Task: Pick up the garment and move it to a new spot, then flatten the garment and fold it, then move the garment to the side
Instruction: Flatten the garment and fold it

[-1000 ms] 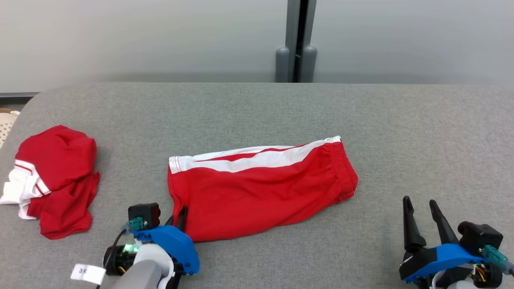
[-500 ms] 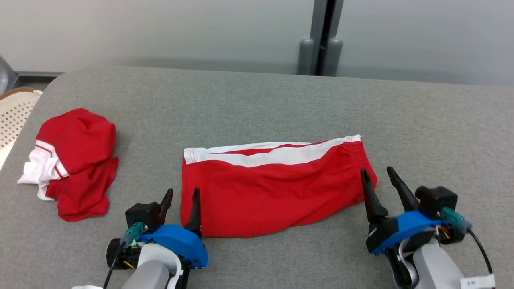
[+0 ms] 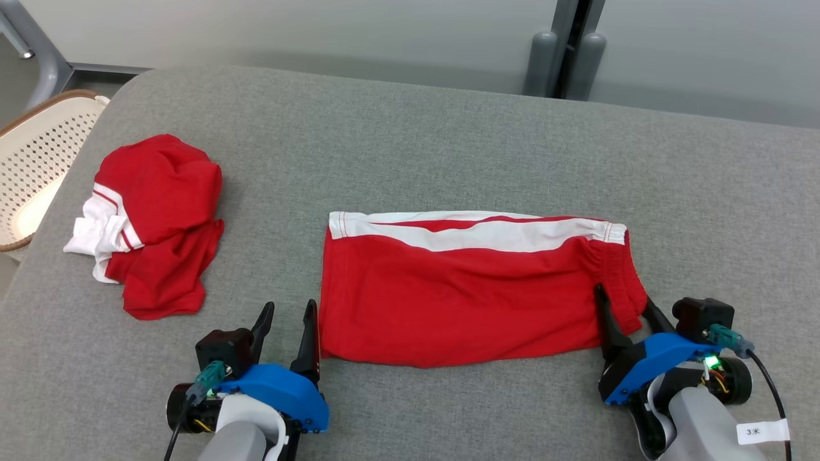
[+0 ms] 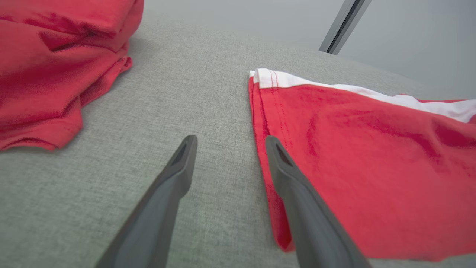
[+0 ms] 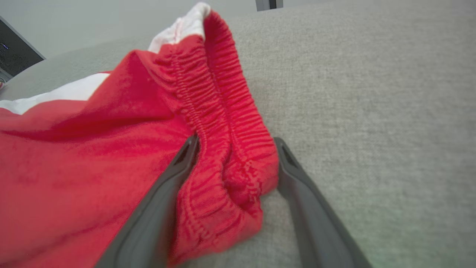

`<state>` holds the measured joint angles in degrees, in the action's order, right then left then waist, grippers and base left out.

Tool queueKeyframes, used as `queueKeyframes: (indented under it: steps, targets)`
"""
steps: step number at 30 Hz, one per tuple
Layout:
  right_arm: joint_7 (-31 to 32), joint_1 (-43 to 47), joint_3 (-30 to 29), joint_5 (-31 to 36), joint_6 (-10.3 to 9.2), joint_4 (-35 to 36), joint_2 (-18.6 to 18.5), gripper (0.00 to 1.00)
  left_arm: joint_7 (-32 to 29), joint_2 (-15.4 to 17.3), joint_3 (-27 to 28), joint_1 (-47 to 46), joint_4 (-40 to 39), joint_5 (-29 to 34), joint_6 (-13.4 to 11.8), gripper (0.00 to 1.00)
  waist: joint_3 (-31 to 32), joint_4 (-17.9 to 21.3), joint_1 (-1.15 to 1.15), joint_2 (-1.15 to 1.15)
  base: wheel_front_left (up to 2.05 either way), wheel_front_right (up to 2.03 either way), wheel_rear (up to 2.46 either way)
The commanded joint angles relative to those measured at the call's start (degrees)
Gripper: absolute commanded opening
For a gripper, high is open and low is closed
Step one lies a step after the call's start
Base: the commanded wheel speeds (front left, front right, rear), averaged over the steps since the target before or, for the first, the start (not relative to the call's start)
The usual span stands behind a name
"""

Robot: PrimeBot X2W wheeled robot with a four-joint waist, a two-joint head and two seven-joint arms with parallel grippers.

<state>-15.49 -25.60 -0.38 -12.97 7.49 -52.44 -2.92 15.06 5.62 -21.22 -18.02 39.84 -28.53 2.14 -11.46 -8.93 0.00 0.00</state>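
Red shorts (image 3: 461,294) folded flat, white side stripe, elastic waistband.

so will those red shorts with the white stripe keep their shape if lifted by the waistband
Probably not: the red-and-white fabric shorts lie flat and creased, so they would likely drape limply. The gathered elastic waistband, bunched inside the open right claw, should offer decent grip.

Lab-like room: grey felt table (image 3: 448,128), plain partition wall (image 3: 320,25).
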Motion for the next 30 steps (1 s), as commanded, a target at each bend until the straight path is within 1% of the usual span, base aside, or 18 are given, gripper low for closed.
queueKeyframes:
  steps: [1,2,3,6,11,15,19,22,24,26,28,30]
  targets:
    - [0.62,1.39,0.56,-1.44,0.01,-1.82,0.01,0.82,0.16,-0.05,0.3,0.4,-0.03,0.53,0.28,1.0,-0.03,0.07,0.0,0.0,0.0,0.0,0.0]
    - [0.62,1.93,1.37,-2.76,0.0,-2.03,0.13,0.45,0.16,-0.2,0.69,0.53,-0.06,0.76,0.49,1.0,-0.04,0.19,0.0,0.0,0.0,0.0,0.0]
    - [0.63,2.66,2.22,-3.93,0.01,-2.35,0.21,0.0,0.16,-0.29,1.15,0.74,-0.08,1.03,0.64,1.0,-0.03,0.41,0.0,0.0,0.0,0.0,0.0]
    - [0.75,4.13,3.43,-7.04,0.01,-1.34,0.26,0.0,0.15,-0.66,1.92,1.07,-0.17,2.13,1.35,1.0,0.05,1.26,0.0,0.0,0.0,0.0,0.0]
    - [0.54,5.24,-0.06,-8.9,-0.05,2.09,-0.3,0.0,0.16,-1.21,3.28,1.27,-0.16,3.63,1.92,1.0,0.58,2.88,0.0,0.0,0.0,0.0,0.0]
    - [0.39,5.47,-5.28,-6.33,-0.04,4.56,-0.29,0.0,0.15,-1.53,3.8,1.65,0.18,4.54,2.43,1.0,1.31,4.03,0.0,0.0,0.0,0.0,0.0]
    - [0.32,5.15,-11.05,-2.94,-0.02,6.69,-1.32,0.0,0.16,-1.9,4.05,2.33,0.76,5.18,2.98,1.0,1.99,4.96,0.0,0.0,0.0,0.0,0.0]
    - [0.32,4.6,-13.34,-0.55,0.0,7.6,-1.33,0.0,0.15,-2.12,3.82,2.83,1.38,5.55,3.29,1.0,2.34,5.37,0.0,0.0,0.0,0.0,0.0]
    - [0.32,3.96,-12.85,0.32,0.0,8.34,-1.03,0.0,0.16,-2.29,3.7,2.96,1.62,5.81,3.5,1.0,2.59,5.51,0.0,0.0,0.0,0.0,0.0]
    - [0.33,3.39,-10.52,0.02,0.0,9.06,-0.46,0.0,0.16,-2.44,3.62,3.28,1.79,5.91,3.6,1.0,2.79,5.53,0.0,0.0,0.0,0.0,0.0]
    - [0.56,3.13,-7.0,-1.3,0.0,10.47,-0.11,0.0,0.16,-2.53,3.49,3.53,2.03,5.96,3.73,1.0,2.96,5.4,0.0,0.0,0.0,0.0,0.0]
    - [1.21,2.93,-2.28,-3.5,0.0,12.29,0.0,0.0,0.15,-2.6,3.21,3.59,2.27,5.94,3.88,1.0,3.14,5.07,0.0,0.0,0.0,0.0,0.0]
